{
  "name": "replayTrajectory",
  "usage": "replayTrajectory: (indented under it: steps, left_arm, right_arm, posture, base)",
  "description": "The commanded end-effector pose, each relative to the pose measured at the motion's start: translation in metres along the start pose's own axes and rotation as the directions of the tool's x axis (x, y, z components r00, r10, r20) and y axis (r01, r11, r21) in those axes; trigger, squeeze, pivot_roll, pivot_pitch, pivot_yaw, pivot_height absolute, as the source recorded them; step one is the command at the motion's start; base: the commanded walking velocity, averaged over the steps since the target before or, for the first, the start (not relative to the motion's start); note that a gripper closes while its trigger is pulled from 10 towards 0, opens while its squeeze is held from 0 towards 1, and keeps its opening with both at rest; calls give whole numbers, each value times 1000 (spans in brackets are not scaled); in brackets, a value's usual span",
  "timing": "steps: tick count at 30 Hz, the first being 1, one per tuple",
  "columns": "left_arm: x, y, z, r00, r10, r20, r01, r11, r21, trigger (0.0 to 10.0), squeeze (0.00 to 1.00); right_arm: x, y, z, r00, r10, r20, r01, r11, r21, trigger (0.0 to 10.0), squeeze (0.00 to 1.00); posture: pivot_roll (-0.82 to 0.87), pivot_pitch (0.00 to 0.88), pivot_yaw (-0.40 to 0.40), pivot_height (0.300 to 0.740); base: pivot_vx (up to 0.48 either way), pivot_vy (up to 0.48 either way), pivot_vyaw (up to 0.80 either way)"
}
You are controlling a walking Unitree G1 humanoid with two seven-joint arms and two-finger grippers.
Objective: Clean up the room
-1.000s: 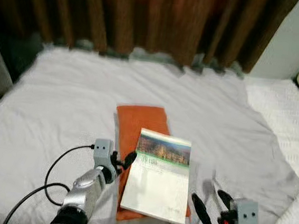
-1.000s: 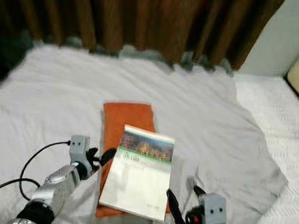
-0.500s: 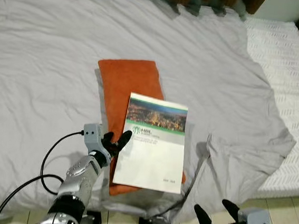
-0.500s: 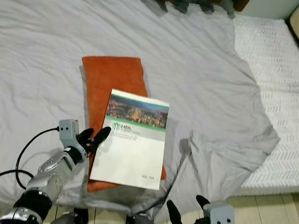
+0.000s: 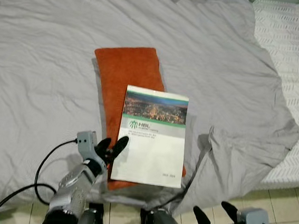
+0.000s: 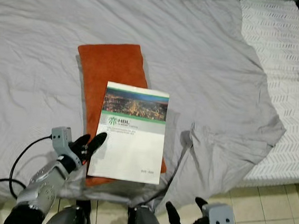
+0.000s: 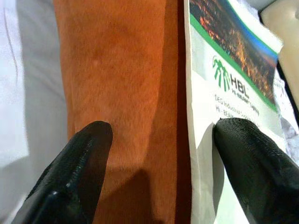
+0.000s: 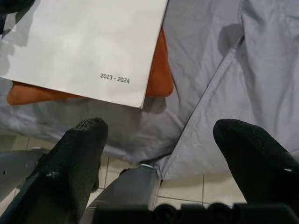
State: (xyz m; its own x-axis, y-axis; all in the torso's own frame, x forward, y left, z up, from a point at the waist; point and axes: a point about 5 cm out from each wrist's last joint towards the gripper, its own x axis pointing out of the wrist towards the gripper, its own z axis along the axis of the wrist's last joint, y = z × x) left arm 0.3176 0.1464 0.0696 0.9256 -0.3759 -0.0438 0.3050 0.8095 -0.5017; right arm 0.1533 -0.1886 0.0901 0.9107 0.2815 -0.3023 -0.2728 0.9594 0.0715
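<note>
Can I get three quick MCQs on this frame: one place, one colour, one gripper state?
1. Where does the booklet lie?
A. On the floor tiles
B. Partly on the orange towel, on the bed
C. Under the grey sheet

2. What colour is the band under the booklet's cover photo?
A. Green
B. Red
C. Yellow

3. How does the left gripper stand?
A. Shut on the booklet
B. Shut on the towel
C. Open, at the booklet's left edge

Answers:
1 B: the booklet covers the towel's near part, with orange showing beyond it and at its near corners.
2 A: a green stripe runs under the city photo, with a green logo below it.
3 C: the left wrist view shows one of the fingers over the towel and the other over the booklet, a wide gap between them.
</note>
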Motion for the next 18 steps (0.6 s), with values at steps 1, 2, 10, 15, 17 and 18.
replayTrajectory:
  steps: [1,2,10,15,17,18]
  left_arm:
    - [-7,-1,-21,997,-5,-82,3,1000,-23,10000,0]
    - [-7,-3,-26,994,-14,-105,11,999,-31,10000,0]
    - [-4,5,-43,981,51,-188,-69,993,-93,0,0]
    - [-2,8,-46,973,63,-222,-84,993,-87,0,0]
    - [-2,11,-47,970,78,-229,-98,992,-78,0,0]
    - [-2,11,-47,970,78,-229,-98,992,-78,0,0]
  right_arm:
    - [-7,-1,-8,999,-19,-46,20,1000,17,10000,0]
    - [-7,-2,-9,999,-20,-50,20,1000,17,10000,0]
    - [-1,-1,-8,999,-14,-45,16,1000,23,10000,0]
    - [3,2,-9,999,-13,-38,14,1000,27,10000,0]
    - [2,2,-9,999,-17,-37,18,999,28,10000,0]
    - [2,2,-9,999,-17,-37,18,999,28,10000,0]
  posture:
    - [-308,511,-143,740]
    - [-308,511,-143,740]
    - [-283,509,-130,740]
    - [-286,505,-119,740]
    - [-291,505,-114,740]
    - [-291,505,-114,740]
  base:
    - [0,0,0]
    - [0,0,0]
    - [0,0,0]
    - [0,0,0]
    - [0,0,0]
    - [0,0,0]
